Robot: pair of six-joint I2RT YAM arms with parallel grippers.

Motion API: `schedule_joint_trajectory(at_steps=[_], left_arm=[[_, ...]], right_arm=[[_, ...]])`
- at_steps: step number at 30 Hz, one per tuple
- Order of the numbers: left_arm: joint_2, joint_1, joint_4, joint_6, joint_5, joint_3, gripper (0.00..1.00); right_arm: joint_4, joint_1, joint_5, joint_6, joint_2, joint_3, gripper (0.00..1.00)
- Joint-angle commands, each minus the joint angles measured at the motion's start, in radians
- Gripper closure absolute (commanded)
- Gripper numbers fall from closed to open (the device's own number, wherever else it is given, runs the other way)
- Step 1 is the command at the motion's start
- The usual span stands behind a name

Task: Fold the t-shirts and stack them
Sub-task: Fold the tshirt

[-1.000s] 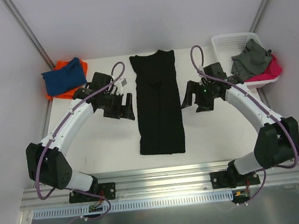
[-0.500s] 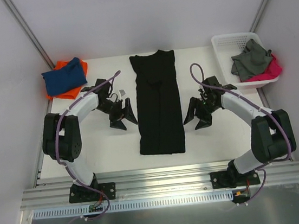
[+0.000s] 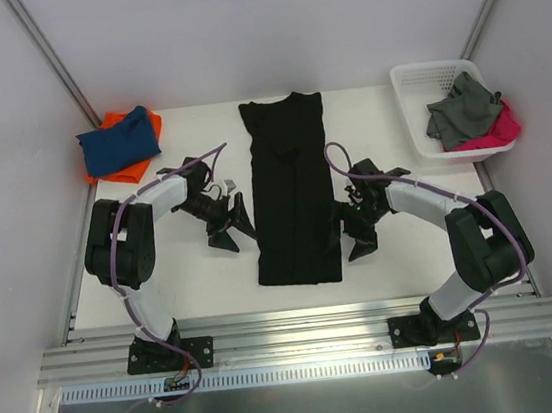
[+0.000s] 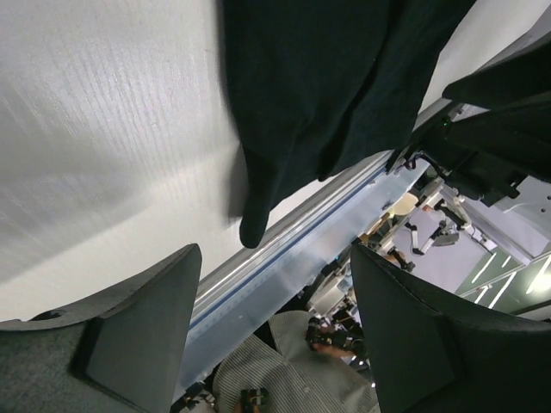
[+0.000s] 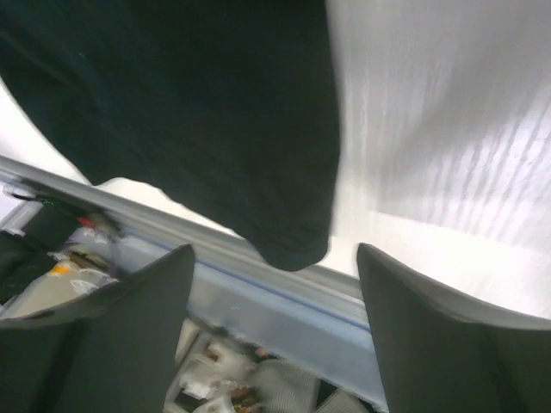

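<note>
Black t-shirt (image 3: 291,184): it lies flat mid-bench as a narrow strip, collar end at 12 o'clock and hem at 6 o'clock. The long axis runs straight away from my bases.
My left claw (image 3: 230,224): open, fingers spread, nothing between them. It is low over the bench (image 3: 404,261), just beside the strip's left edge near the hem end, with a sliver of bare bench between.
My right claw (image 3: 356,229): also open and empty. It sits at the strip's right edge, a little closer to the hem than the left one, and I cannot tell whether it touches the cloth.
Key relation: the shirt is at 3 o'clock of my left claw and 9 o'clock of my right, so I flank its lower half. The right claw is nearer the cloth. I judge the next fold goes across the long axis, hem toward collar.
Other tees: the blue tee (image 3: 119,143) rests on the orange tee (image 3: 112,119) at the bench's 10 o'clock corner, well apart from both claws.
Basket (image 3: 411,74): at 2 o'clock, holding grey and pink cloth.
Writing: none I can read, and no label shows on the black cloth.
</note>
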Motion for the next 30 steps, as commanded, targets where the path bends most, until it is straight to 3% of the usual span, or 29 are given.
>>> schedule_joint_trajectory(at_steps=[1,2,3,12,17,22,30], left_arm=[[-0.044,-0.025,0.001,-0.005,-0.004,-0.020,0.29],[-0.057,-0.031,0.021,-0.006,-0.032,-0.029,0.27],[-0.102,-0.038,0.038,-0.012,-0.049,-0.058,0.26],[-0.356,-0.149,0.234,-0.065,-0.282,-0.290,0.32],[-0.427,-0.176,0.262,-0.080,-0.311,-0.382,0.32],[-0.400,-0.176,0.305,-0.078,-0.284,-0.394,0.34],[-0.361,-0.206,0.320,-0.083,-0.267,-0.381,0.34]], right_arm=[[-0.053,0.040,0.080,-0.038,-0.042,0.043,0.16],[-0.050,0.058,0.106,-0.081,-0.047,0.048,0.05],[-0.044,0.067,0.135,-0.092,-0.068,0.049,0.03],[0.011,0.098,0.441,-0.129,-0.172,-0.072,0.01],[0.077,0.092,0.406,-0.085,-0.270,-0.193,0.17],[0.150,0.090,0.321,-0.048,-0.324,-0.273,0.32],[0.178,0.087,0.254,-0.016,-0.305,-0.265,0.35]])
